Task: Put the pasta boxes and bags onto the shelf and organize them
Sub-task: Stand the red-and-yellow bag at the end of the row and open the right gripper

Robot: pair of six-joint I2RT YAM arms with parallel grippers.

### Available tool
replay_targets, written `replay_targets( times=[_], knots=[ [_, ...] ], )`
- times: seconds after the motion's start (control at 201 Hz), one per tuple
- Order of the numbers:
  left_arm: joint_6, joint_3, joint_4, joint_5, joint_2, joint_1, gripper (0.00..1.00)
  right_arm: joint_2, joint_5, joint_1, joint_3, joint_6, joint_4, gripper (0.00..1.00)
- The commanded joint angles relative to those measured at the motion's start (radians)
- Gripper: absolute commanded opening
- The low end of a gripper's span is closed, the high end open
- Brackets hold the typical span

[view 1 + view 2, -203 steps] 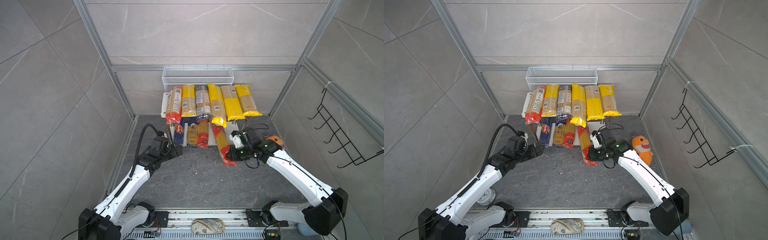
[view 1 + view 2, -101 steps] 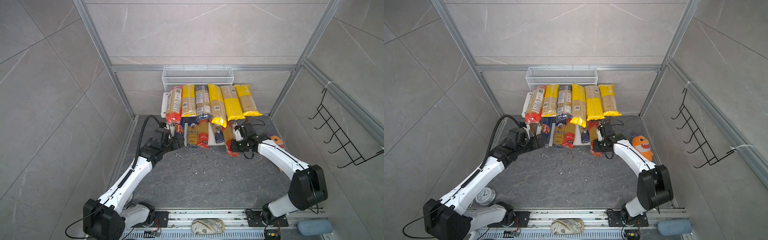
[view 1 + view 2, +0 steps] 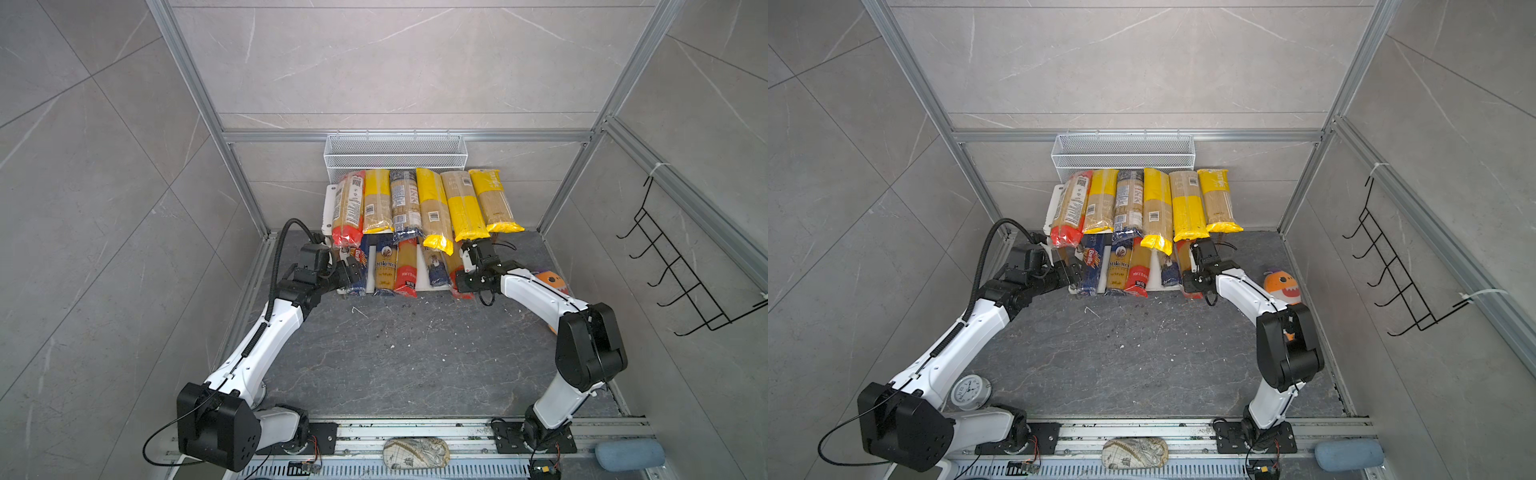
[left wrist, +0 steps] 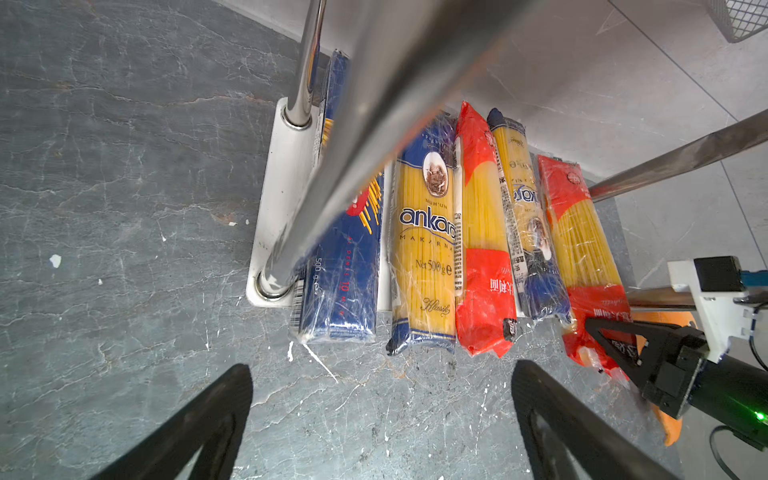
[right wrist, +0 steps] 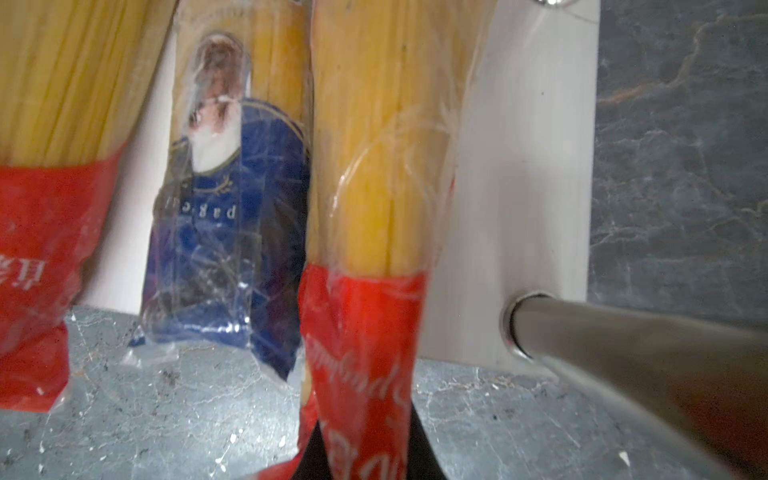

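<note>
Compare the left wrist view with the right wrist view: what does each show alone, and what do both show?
Only the left wrist view: the open left gripper, the Barilla pack, the Ankara pack and two chrome legs beside the Barilla pack. Only the right wrist view: the bare strip of shelf board beyond the gripped red-ended pack, with a leg socket in it. Both: the right gripper shut on that pack, the blue portrait pack, a second red-ended pack and the grey floor.

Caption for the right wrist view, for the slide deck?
Right wrist: red-ended spaghetti bag gripped by the right pincer, lying on the shelf's lower board beside a blue bag and chrome leg.
</note>
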Motion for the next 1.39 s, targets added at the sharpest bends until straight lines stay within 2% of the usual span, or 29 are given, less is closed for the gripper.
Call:
replay_targets(
  times=[0.0,0.11,0.159,0.209,0.294,0.363,0.408,0.438,0.707,0.722,0.737,0.757,1.04,1.389],
  knots=[
    [0.033,0.043,0.038,0.04,0.012,0.016,1.0,0.021,0.056,-0.002,0.061,-0.019,0.149,0.0],
    [0.033,0.043,0.035,0.053,0.015,0.026,1.0,0.057,0.066,-0.003,0.086,-0.025,0.149,0.0],
    [0.033,0.041,0.031,0.056,0.013,0.03,1.0,0.071,0.066,-0.003,0.092,-0.028,0.146,0.05],
    [0.031,0.037,0.029,0.056,0.007,0.032,1.0,0.078,0.068,-0.003,0.091,-0.027,0.146,0.17],
    [0.025,0.017,0.028,0.054,-0.009,0.036,1.0,0.079,0.07,-0.002,0.082,-0.021,0.144,0.45],
    [0.018,0.001,0.025,0.054,-0.025,0.038,1.0,0.071,0.079,-0.003,0.069,-0.015,0.143,0.6],
    [0.016,-0.009,0.022,0.054,-0.035,0.037,1.0,0.064,0.085,-0.003,0.06,-0.011,0.14,0.75],
    [0.012,-0.018,0.022,0.053,-0.045,0.037,1.0,0.059,0.09,-0.003,0.055,-0.009,0.137,0.81],
    [-0.01,-0.089,0.017,0.033,-0.124,0.039,1.0,-0.012,0.065,-0.003,-0.005,0.015,0.107,0.86],
    [-0.011,-0.091,0.016,0.033,-0.127,0.039,1.0,-0.018,0.062,-0.003,-0.011,0.017,0.106,0.87],
    [-0.011,-0.096,0.014,0.033,-0.132,0.038,1.0,-0.023,0.058,-0.003,-0.016,0.018,0.105,0.98],
    [-0.011,-0.098,0.014,0.033,-0.136,0.038,1.0,-0.029,0.055,-0.003,-0.022,0.02,0.103,1.0],
    [-0.02,-0.153,0.005,0.033,-0.206,0.039,1.0,-0.128,0.019,0.0,-0.123,0.049,0.075,1.0],
    [-0.022,-0.223,-0.033,0.033,-0.284,0.039,1.0,-0.327,-0.02,0.034,-0.293,0.11,-0.008,1.0]
  ],
)
